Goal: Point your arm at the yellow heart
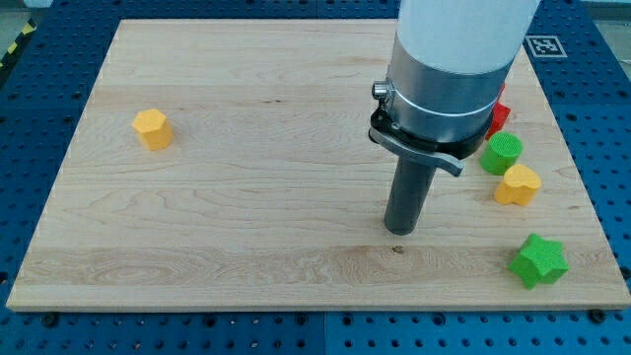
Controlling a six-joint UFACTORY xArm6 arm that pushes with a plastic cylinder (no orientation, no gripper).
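Note:
The yellow heart (pixel 518 184) lies near the board's right edge, just below a green cylinder (pixel 501 154). My tip (pixel 399 231) rests on the wooden board (pixel 256 207), well to the left of the heart and slightly lower in the view, not touching any block. The arm's wide grey and white body hangs over the board above the tip and hides part of a red block (pixel 500 112) at the view's right.
A yellow hexagon block (pixel 153 128) sits far to the view's left. A green star (pixel 539 260) lies near the board's bottom right corner. The board rests on a blue perforated table.

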